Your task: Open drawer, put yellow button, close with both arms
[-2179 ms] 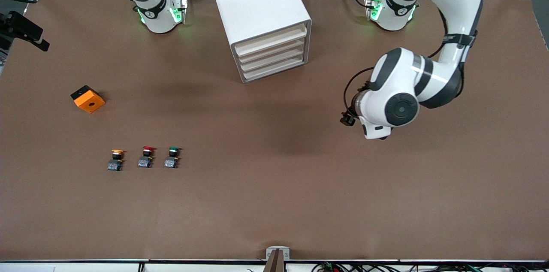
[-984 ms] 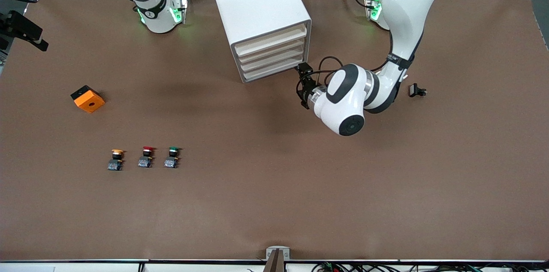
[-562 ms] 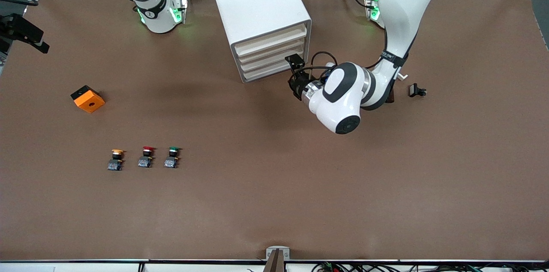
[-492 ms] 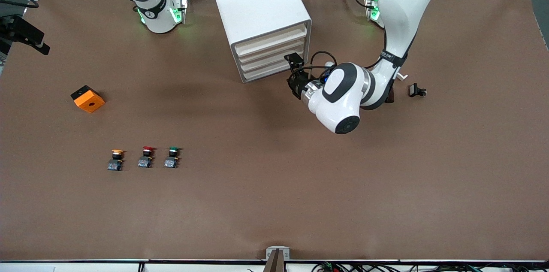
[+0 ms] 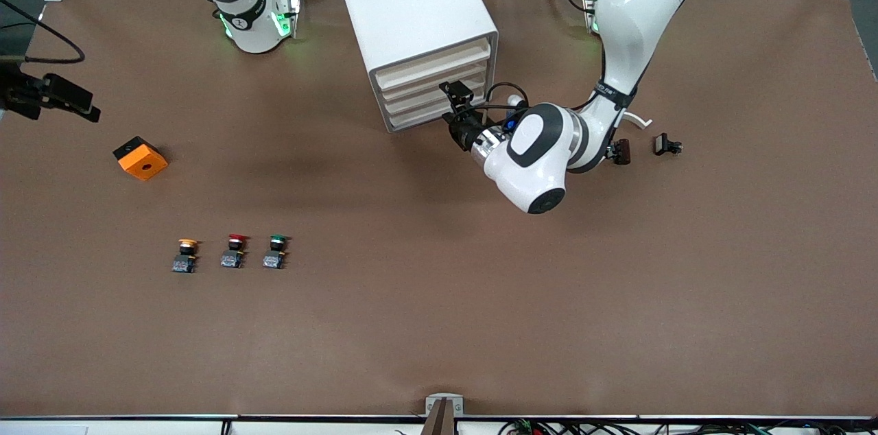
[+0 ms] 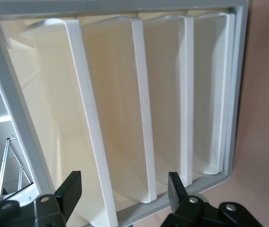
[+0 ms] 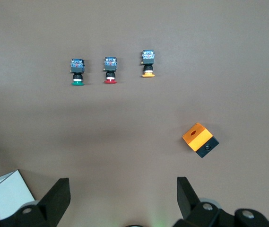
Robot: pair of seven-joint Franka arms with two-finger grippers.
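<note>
Two arms | left hand [image 5: 451, 100] at the cabinet [image 5: 411, 16] front, fingers apart astride a drawer lip, nothing clamped, likely to pull; which drawer unclear | right hand [image 7: 120, 189] open, empty, moving in high over the counter | yellow button [image 5: 186, 254] toward counter's right-arm end, beside red and green ones.

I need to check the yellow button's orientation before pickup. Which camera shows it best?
The right wrist view: the yellow button lies unobstructed beside the red-capped button, base and cap distinct. The front view shows it smaller. The left wrist view shows only the cabinet drawers.
</note>
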